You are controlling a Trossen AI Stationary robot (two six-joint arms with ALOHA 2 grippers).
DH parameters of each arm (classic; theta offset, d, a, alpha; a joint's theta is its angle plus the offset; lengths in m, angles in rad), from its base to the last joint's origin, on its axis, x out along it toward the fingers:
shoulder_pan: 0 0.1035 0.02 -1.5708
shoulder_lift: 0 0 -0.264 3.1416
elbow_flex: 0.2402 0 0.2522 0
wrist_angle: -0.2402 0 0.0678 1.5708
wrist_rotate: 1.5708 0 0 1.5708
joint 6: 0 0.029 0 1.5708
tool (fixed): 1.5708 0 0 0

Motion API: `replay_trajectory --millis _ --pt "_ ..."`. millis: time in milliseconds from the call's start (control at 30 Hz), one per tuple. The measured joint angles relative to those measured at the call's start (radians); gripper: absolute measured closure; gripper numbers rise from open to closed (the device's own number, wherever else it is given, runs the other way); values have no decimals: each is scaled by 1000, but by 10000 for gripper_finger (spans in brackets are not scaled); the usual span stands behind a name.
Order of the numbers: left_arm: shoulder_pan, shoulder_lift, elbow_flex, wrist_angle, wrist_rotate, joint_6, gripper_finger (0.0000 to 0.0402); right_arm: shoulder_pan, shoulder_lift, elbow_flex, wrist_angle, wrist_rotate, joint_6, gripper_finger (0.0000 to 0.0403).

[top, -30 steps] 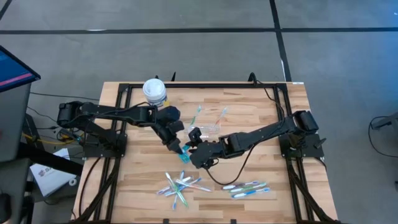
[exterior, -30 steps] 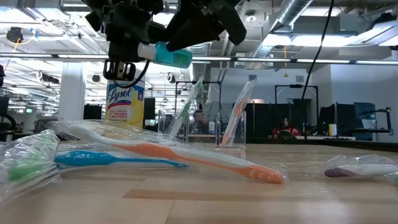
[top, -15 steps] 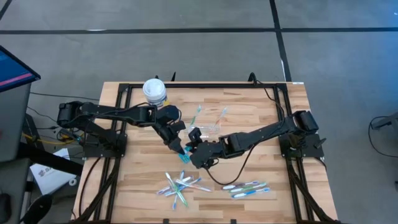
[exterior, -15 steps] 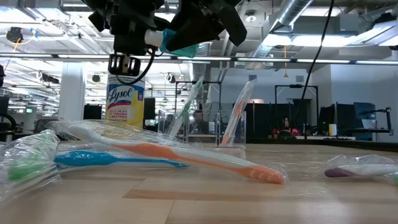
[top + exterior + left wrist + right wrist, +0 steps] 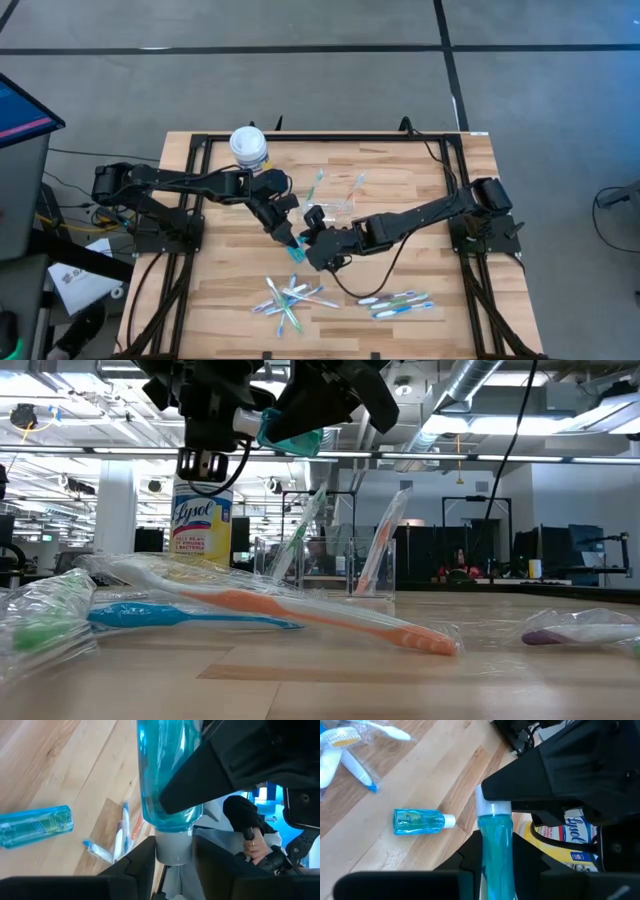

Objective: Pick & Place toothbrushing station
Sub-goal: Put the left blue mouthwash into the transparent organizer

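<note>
Look at the middle of the high view: your two arms meet there over the wooden table point(image 5: 420, 200). Between them, up in the air, is a teal bottle point(image 5: 296, 250). The left gripper point(image 5: 287, 238) has its fingers on each side of the bottle's white cap point(image 5: 173, 851); you cannot tell if they pinch it. The right gripper point(image 5: 312, 250) has its fingers around the teal body; you cannot tell how tight.

A second teal bottle point(image 5: 422, 821) lies flat on the wood. A clear plastic cup point(image 5: 335, 565) stands in the middle of the low view with toothbrushes leaning in it. More toothbrushes point(image 5: 292, 297) lie at the lower middle. A white tub with a yellow label point(image 5: 248, 146) stands at the upper left.
</note>
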Motion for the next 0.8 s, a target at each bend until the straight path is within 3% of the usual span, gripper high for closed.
replay_trajectory --millis 300,800 --pt "1 -11 -1 -2 -11 70 265 -11 -2 0 -46 -34 120 338" --pt "-7 -188 0 14 -217 185 264 -73 -3 -12 -104 -131 334 339"
